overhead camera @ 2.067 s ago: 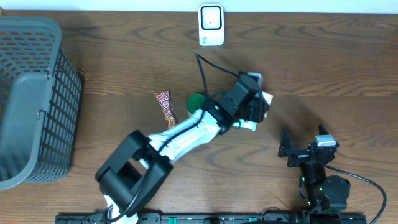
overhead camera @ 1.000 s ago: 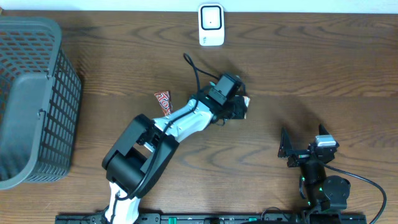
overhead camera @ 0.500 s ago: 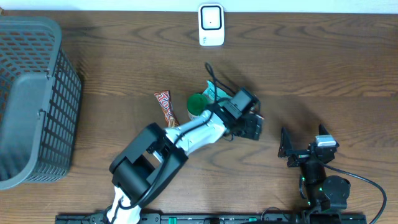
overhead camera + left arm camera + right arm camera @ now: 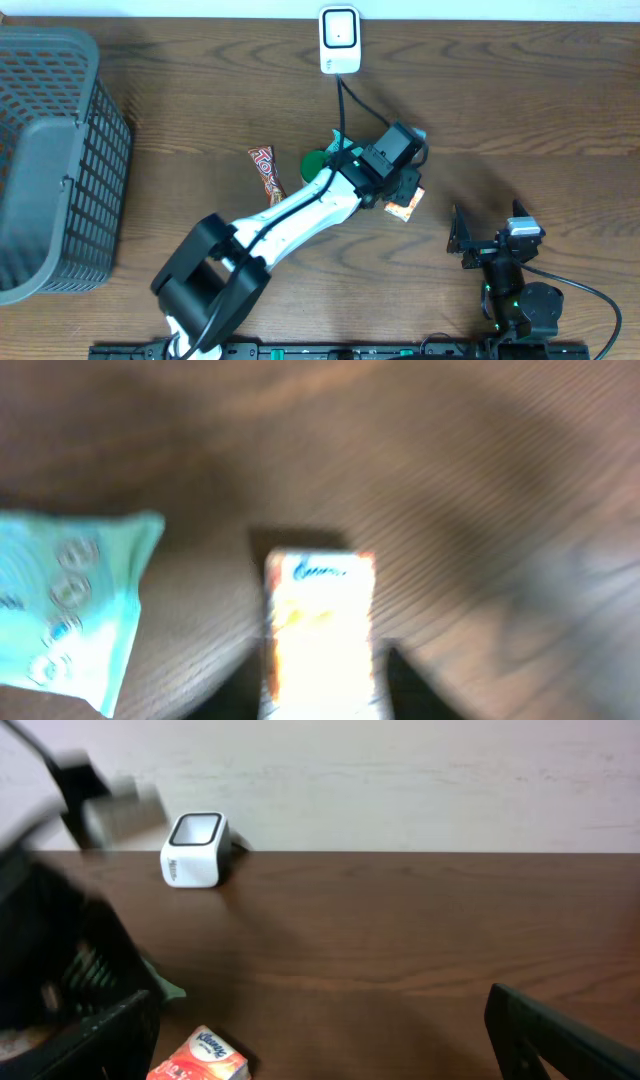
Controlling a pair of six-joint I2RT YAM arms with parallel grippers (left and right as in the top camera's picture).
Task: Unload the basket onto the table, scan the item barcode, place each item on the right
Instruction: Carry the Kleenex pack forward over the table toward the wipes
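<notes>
The left tool (image 4: 402, 197) has swung right again, hovering above the small orange-and-white tissue pack (image 4: 404, 209) low over the brown wooden surface (image 4: 530, 110), well short of the white box scanner (image 4: 339, 40); the right tool (image 4: 487, 233) gapes idle

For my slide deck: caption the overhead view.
Left gripper hovers over an orange pack mid-table; right gripper rests open, scanner at far edge.

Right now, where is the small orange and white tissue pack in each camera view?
Overhead: the orange and white tissue pack is right of centre.
Left wrist: bottom centre, blurred.
Right wrist: bottom edge, left of centre.
Shared landmark: the white box-shaped scanner, top centre overhead, upper left in the right wrist view; absent from the left wrist view.
</notes>
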